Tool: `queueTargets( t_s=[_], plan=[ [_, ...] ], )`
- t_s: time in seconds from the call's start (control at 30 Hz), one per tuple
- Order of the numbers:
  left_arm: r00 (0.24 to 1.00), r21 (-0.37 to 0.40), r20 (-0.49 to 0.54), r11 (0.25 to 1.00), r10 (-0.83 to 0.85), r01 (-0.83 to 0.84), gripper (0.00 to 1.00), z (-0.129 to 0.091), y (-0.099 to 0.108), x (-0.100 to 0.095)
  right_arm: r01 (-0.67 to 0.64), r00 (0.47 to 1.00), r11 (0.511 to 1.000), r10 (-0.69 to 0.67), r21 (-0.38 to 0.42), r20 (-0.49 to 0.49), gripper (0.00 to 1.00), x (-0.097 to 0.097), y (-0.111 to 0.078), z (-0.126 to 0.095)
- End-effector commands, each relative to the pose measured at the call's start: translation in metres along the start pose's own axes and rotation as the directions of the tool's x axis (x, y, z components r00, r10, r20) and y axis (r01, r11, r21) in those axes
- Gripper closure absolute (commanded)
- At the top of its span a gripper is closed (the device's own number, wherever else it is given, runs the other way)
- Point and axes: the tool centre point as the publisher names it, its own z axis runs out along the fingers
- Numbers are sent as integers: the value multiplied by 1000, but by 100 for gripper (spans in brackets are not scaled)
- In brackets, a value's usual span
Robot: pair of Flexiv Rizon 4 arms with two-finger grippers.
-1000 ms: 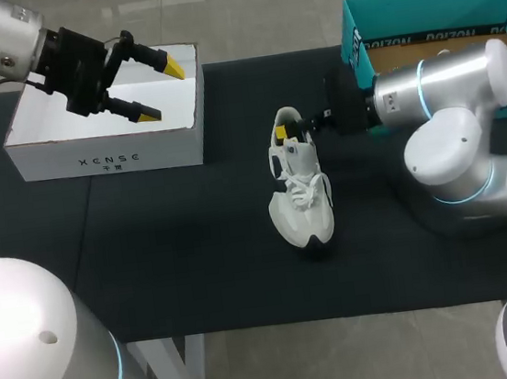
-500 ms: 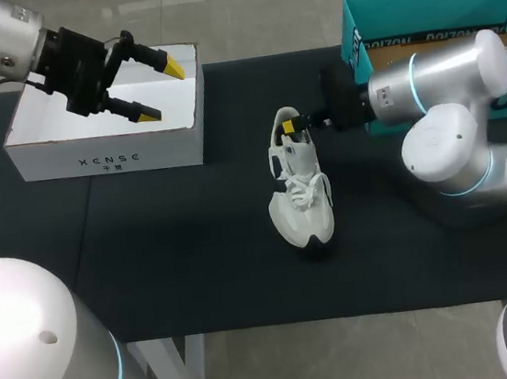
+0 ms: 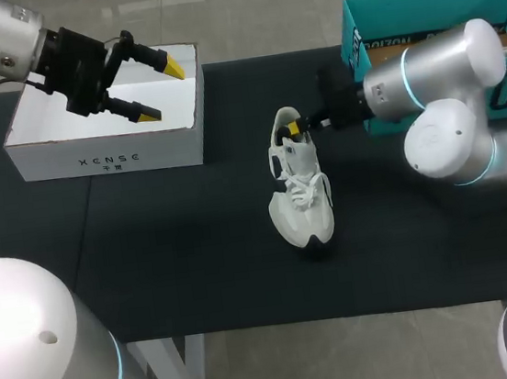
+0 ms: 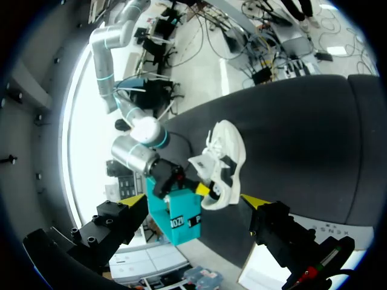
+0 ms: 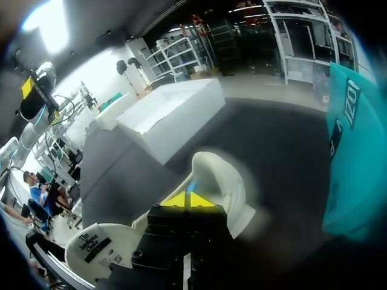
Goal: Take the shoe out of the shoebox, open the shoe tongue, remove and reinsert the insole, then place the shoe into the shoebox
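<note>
Shoe (image 3: 300, 188) is sitting upright on its sole mid-table (image 3: 150, 248), out of both boxes, toe pointing at the near edge. Right tool (image 3: 296, 128) is sitting at the heel opening, yellow tips pressed together; wrist view isn't showing whether anything is pinched between them. Left tool (image 3: 156, 89) is hovering over the white box (image 3: 105, 152) at the far left, fingers spread wide, holding nothing. Teal box (image 3: 416, 8) is sitting at the far right, behind the right arm.
</note>
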Motion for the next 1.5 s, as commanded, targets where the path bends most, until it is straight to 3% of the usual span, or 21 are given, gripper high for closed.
queueTargets(
  t_s=[0.03, 0.17, 0.23, 0.27, 0.3, 0.63, 0.7, 0.77, 1.17, 1.2, 1.27, 1.5],
  plan=[
    [1000, -1, -4, 1000, 1, -1, 0, -1, 0, 0, -2, 1000, 1000, 1, 25, 23, 100, -1, 3, 8],
    [1000, -1, -4, 1000, 1, -1, 0, -1, 0, 0, 8, 998, 999, -10, 33, 61, 98, -2, 4, 4],
    [1000, -1, -4, 1000, 1, -1, 0, -1, 0, 0, -2, 996, 1000, -1, 30, 86, 53, -4, 5, -5],
    [1000, -1, -4, 1000, 1, -1, 0, -1, 0, 0, -13, 995, 999, 10, 30, 97, 2, -5, 4, -8],
    [1000, -1, -4, 1000, 1, -1, 0, -1, 0, 0, -14, 994, 999, 11, 30, 110, 0, -6, 4, -12],
    [1000, -1, -4, 1000, 1, -1, 0, -1, 0, 0, -13, 976, 990, -17, 137, 218, 0, -2, 15, -30],
    [1000, -1, -4, 1000, 1, -1, 0, -1, 0, 0, -115, 982, 991, 102, 73, 162, 0, 2, 20, -32],
    [1000, -1, -4, 1000, 1, -1, 0, -1, 0, 0, -350, 937, 928, 348, -125, -39, 0, 5, 26, -32],
    [1000, -1, -4, 1000, 1, -1, 0, -1, 0, 0, -350, 937, 928, 348, -125, -39, 0, 5, 26, -32],
    [1000, -1, -4, 1000, 1, -1, 0, -1, 0, 0, -377, 926, 920, 378, -110, -10, 0, 4, 25, -36],
    [1000, -1, -4, 1000, 1, -1, 0, -1, 0, 0, -336, 932, 941, 328, 32, 154, 0, 8, 31, -39],
    [1000, -1, -4, 1000, 1, -1, 0, -1, 0, 0, -326, 899, 908, 212, 263, 383, 0, 14, 40, -50]
  ],
)
